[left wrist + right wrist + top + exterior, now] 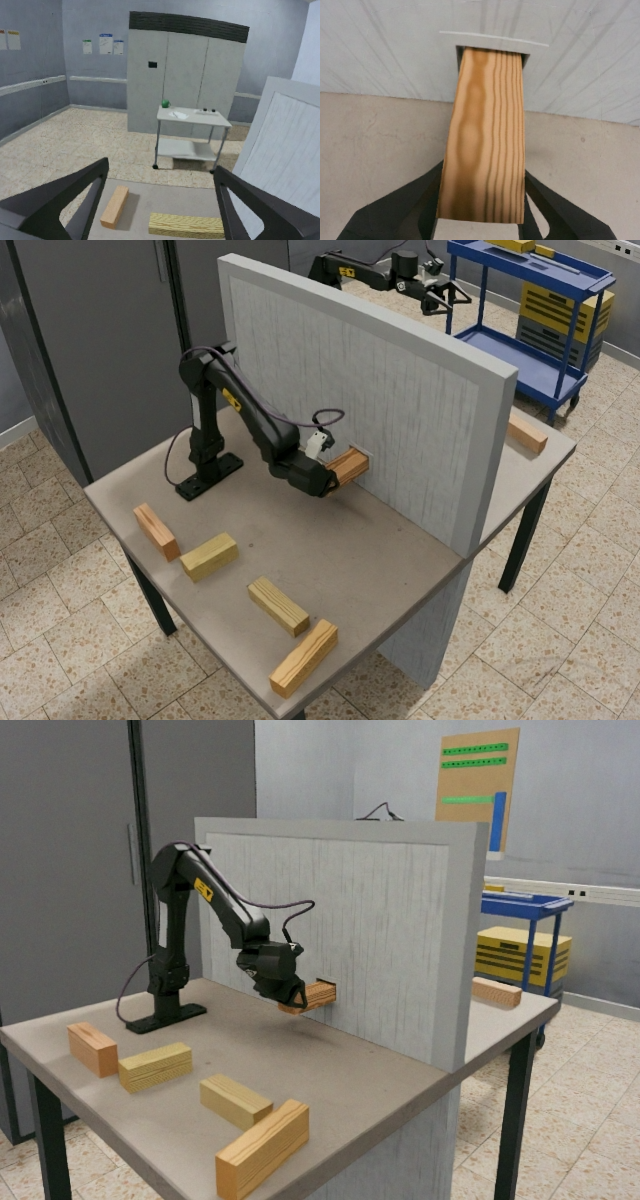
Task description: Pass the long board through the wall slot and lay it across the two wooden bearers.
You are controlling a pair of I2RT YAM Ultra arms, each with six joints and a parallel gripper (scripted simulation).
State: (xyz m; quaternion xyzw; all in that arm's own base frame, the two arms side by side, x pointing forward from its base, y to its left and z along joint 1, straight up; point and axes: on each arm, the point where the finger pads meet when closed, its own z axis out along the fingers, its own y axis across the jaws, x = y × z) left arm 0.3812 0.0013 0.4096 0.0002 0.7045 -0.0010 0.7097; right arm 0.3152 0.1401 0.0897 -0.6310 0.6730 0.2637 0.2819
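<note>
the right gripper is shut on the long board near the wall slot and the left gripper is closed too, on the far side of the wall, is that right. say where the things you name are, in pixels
Not quite: the left gripper (461, 300) (162, 167) is open, as the left wrist view shows with its fingers spread wide. The rest holds.
</note>
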